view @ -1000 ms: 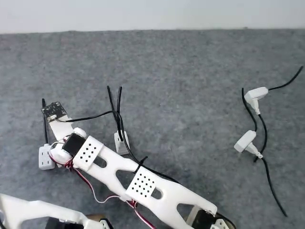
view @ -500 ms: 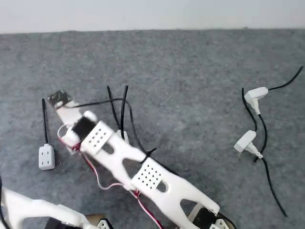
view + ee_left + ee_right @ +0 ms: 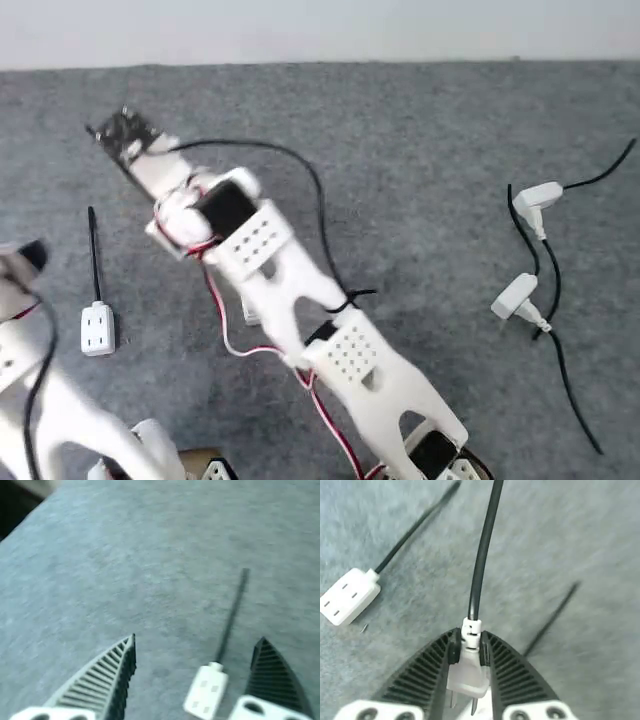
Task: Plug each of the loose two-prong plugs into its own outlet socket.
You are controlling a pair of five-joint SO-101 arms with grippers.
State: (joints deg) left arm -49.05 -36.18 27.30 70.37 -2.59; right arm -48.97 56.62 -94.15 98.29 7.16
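from above, my right arm [image 3: 270, 250] is lying stretched toward the surface's far left corner, hiding what sits under it. one socket [image 3: 97, 328] is lying near the left edge, and two plugs seated in sockets near the right edge.

at my left wrist, my left fingers [image 3: 107, 675] are standing open, with a socket [image 3: 206, 697] showing between them.

at my right wrist, my right fingers [image 3: 502, 672] are clamping a plug [image 3: 467, 672], its prongs pointing back toward my palm. i'm judging it may not seat without regripping, and the stiff cord [image 3: 482, 555] may twist it.
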